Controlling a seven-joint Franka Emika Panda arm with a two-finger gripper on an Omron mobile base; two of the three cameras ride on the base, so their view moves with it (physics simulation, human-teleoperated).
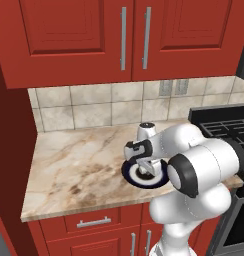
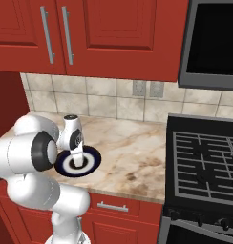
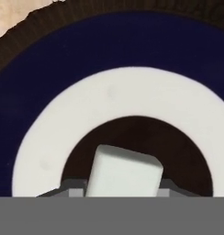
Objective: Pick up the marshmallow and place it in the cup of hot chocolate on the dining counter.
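White marshmallow, at the plate's centre, sits clamped between the gripper's jaws; lifting straight up comes next.

A round dark blue plate with a white ring lies directly under the claw on the narrow marble worktop. Red upper cabinets hang above it, a black gas stove stands to its right, and a tiled backsplash runs behind.

Matt, soft-looking marshmallow on a smooth glazed plate; veined marble worktop.
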